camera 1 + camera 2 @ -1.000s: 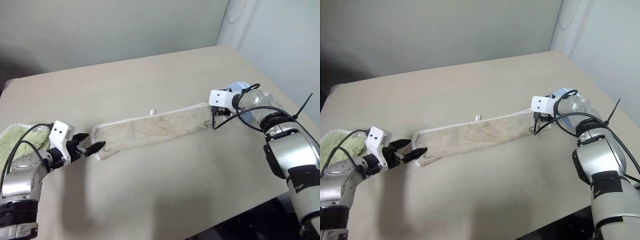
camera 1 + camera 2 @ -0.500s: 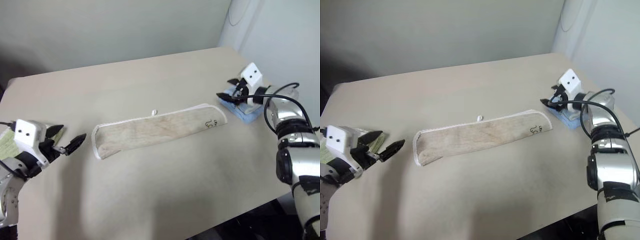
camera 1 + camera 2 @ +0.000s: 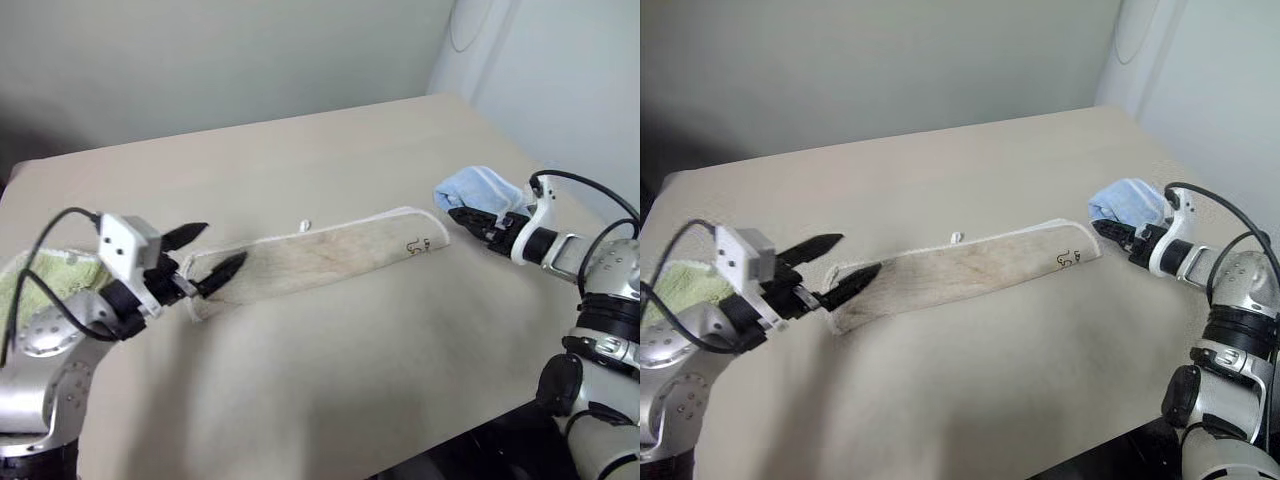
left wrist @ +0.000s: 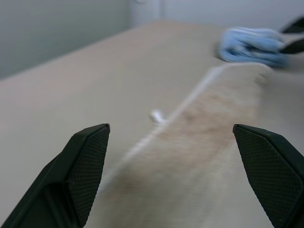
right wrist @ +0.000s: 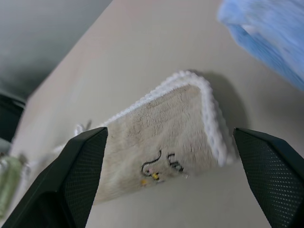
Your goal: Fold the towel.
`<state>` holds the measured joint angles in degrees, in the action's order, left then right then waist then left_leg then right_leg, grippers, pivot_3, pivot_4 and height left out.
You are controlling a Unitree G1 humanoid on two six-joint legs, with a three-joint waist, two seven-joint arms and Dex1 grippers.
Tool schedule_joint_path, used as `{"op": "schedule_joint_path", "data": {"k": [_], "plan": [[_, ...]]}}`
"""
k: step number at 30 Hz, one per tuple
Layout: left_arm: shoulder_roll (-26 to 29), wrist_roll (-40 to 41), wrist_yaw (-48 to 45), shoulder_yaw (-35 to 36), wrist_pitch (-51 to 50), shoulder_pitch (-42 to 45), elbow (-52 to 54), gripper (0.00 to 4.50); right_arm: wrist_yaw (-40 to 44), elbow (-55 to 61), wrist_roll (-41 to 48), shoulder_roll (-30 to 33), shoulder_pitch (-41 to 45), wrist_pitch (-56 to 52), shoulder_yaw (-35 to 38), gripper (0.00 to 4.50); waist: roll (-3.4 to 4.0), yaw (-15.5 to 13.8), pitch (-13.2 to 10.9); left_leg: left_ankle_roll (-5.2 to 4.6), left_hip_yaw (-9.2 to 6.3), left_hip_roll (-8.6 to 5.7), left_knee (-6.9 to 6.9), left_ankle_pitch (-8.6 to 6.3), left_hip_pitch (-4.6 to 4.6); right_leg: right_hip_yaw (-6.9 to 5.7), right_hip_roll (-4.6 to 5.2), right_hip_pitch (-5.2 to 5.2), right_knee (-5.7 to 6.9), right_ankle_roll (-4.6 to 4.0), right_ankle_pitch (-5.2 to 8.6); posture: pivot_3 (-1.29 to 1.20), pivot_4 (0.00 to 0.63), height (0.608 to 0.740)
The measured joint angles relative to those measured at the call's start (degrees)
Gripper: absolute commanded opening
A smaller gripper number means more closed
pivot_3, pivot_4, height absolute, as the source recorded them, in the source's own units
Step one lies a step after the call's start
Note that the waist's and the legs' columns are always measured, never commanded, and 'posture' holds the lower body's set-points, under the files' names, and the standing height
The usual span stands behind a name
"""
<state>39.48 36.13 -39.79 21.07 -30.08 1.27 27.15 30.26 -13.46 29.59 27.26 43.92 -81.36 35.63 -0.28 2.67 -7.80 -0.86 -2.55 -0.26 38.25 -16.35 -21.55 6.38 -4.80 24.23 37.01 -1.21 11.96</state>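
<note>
Both fingers pulled off towel (image 3: 320, 252); left fingers (image 3: 205, 250), right fingers (image 3: 478, 219) spread wide, empty.

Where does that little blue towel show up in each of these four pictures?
Left eye view: light blue towel, far right, beyond the right gripper.
Right eye view: far right.
Left wrist view: upper right.
Right wrist view: top right corner.
Shared landmark: the beige towel's marked end beside it.

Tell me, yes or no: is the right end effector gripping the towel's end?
No. The right end effector stands open at the towel's end, with both fingers clear of the cloth.
</note>
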Motion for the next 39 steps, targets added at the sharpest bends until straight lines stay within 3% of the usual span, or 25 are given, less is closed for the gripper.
{"op": "schedule_joint_path", "data": {"k": [6,12,19,23,31,34,39], "plan": [[-1.37,-0.05,0.55,-2.69,0.09,-0.15,0.38,4.5,-5.85,0.57,0.35,-4.21,-0.7,-6.73,4.47,4.48,0.0,-0.08,0.0,-0.06,0.02,0.0,0.0,-0.04,-0.01,0.0,0.01,0.08,0.07,0.0,0.0,0.0,0.15,0.74],[-2.35,-0.03,1.57,-3.8,0.09,-0.11,1.1,4.5,-8.94,-2.11,0.38,-7.29,-0.69,-6.03,6.32,4.48,-0.01,-0.13,0.0,-0.11,0.04,-0.01,0.03,-0.07,-0.01,-0.01,0.01,0.07,0.06,0.01,-0.01,0.0,0.15,0.74],[-2.94,-0.01,2.73,-4.13,0.09,-0.21,2.43,4.5,-9.57,-13.77,0.49,-8.64,3.26,4.38,6.49,4.48,-0.14,0.39,0.08,-0.27,0.08,-0.02,0.27,-0.16,0.19,-0.01,0.02,-0.17,0.0,0.17,-0.23,0.0,0.15,0.74],[-2.96,0.07,3.51,-4.12,0.05,-0.46,3.3,4.5,-9.85,-23.07,0.25,-8.34,6.56,12.63,5.3,4.48,-0.14,0.42,0.09,-1.14,0.14,-0.03,0.57,-0.67,0.54,0.0,0.06,-0.46,-0.11,0.27,-0.31,0.0,0.15,0.74],[-2.93,0.64,4.62,-3.86,-0.09,-1.66,4.51,4.5,-9.75,-37.34,-0.15,-6.51,12.45,24.11,1.58,4.48,-0.16,0.28,0.1,-1.17,0.19,-0.08,0.86,-0.69,0.54,0.01,0.12,-0.61,-0.15,0.39,-0.37,0.0,0.15,0.74],[-2.79,0.79,5.1,-3.74,-0.1,-1.78,4.71,4.5,-9.54,-39.64,-0.02,-6.17,13.23,25.97,0.79,3.94,-0.16,0.27,0.1,-1.17,0.2,-0.08,0.85,-0.7,0.54,0.02,0.12,-0.64,-0.15,0.38,-0.37,0.0,0.15,0.74],[-2.61,0.93,5.34,-3.48,-0.1,-2.44,5.45,4.5,-9.78,-40.72,0.09,-5.78,12.88,26.67,0.38,2.19,-0.13,0.19,0.08,-1.11,0.23,-0.07,0.7,-0.68,0.43,0.03,0.12,-0.57,-0.12,0.34,-0.34,0.0,0.15,0.74]]}}
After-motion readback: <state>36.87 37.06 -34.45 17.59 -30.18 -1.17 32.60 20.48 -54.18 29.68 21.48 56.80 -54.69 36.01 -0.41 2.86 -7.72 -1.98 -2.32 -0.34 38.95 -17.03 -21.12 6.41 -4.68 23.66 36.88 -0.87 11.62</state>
